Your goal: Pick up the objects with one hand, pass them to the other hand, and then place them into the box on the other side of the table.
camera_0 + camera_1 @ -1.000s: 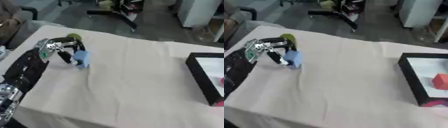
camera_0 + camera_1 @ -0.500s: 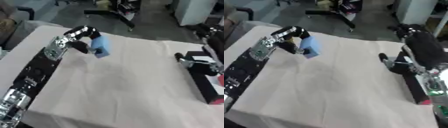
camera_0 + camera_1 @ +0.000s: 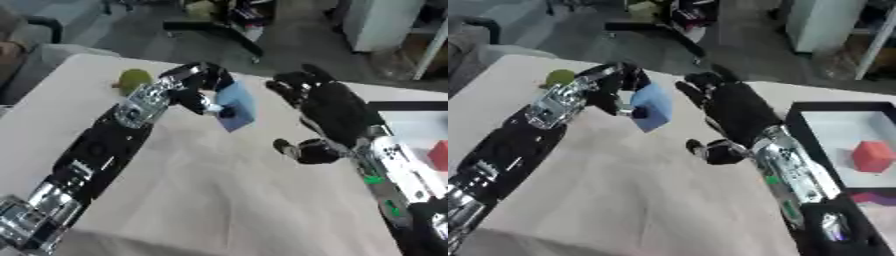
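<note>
Aloft, blue block (image 3: pixel 651 112) pinched in left hand (image 3: pixel 614 89) fingers; right hand (image 3: pixel 732 107) beside.

From my seat the light reads even and fairly bright, soft rather than hard, with the pale cloth-covered table (image 3: pixel 219 200) lit flatly across the lower frame and only faint, diffuse shading beneath the arms in the middle. Both views are soft throughout: the black left hand (image 3: pixel 197 85) and the black right hand (image 3: pixel 728 107) are smeared at their edges, and the light blue block (image 3: pixel 652 106) has no crisp outline. I see no glare, and the dim floor along the top is equally blurred.
</note>
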{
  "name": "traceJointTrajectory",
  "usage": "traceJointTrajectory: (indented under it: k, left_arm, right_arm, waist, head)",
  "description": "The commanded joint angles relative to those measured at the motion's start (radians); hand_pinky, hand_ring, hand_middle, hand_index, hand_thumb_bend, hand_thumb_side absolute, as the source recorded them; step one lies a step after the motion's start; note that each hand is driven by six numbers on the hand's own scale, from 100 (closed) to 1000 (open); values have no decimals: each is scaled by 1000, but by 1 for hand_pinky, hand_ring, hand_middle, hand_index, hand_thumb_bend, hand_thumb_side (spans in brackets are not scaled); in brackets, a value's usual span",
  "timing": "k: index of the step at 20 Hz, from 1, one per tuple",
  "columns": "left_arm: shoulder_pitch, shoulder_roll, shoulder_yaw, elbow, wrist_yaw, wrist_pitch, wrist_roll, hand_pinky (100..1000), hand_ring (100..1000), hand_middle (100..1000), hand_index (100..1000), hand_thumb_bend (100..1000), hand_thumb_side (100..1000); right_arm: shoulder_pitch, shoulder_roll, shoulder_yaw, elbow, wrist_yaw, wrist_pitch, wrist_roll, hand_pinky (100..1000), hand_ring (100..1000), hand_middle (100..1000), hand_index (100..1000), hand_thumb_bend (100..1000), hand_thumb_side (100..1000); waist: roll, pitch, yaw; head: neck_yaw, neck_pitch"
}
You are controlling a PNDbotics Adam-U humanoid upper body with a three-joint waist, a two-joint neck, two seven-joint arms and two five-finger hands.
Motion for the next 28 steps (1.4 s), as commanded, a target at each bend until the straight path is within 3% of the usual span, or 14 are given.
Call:
traceJointTrajectory:
  k: [1,10,19,23,25,26,28]
  left_arm:
    - [-24,7,-3,-35,41,35,-30,710,532,484,522,631,166]
    - [-33,-29,-44,-27,27,68,-140,713,533,486,525,629,149]
    - [-40,-58,-58,-29,16,75,-167,713,532,486,525,626,145]
    - [-41,-64,-61,-35,19,80,-172,714,533,486,526,628,145]
    - [-42,-66,-62,-37,22,83,-176,715,534,487,527,630,147]
    - [-43,-67,-63,-38,22,84,-178,716,535,488,528,630,147]
    - [-44,-67,-64,-39,23,86,-182,718,538,492,532,635,153]
  right_arm:
    - [-27,5,1,11,38,-6,-9,1000,913,931,967,529,280]
    - [-46,38,25,49,115,1,-82,1000,909,930,952,525,245]
    - [-54,50,33,75,119,-13,-87,1000,903,926,939,503,234]
    - [-54,52,36,82,108,-15,-102,1000,879,892,876,458,218]
    - [-54,53,37,82,102,-14,-122,1000,862,865,809,372,207]
    - [-54,53,37,82,98,-12,-136,1000,845,841,718,235,197]
    - [-54,52,36,79,84,-4,-180,970,810,798,594,100,198]
  waist:
    - [3,-13,2]
    - [3,-14,6]
    - [2,-15,6]
    - [2,-15,5]
    - [2,-15,5]
    - [2,-15,4]
    - [2,-16,4]
  head:
    - [-9,-13]
    - [-13,-15]
    - [-12,-16]
    - [-15,-14]
    - [-17,-14]
    - [-18,-13]
    - [-20,-13]
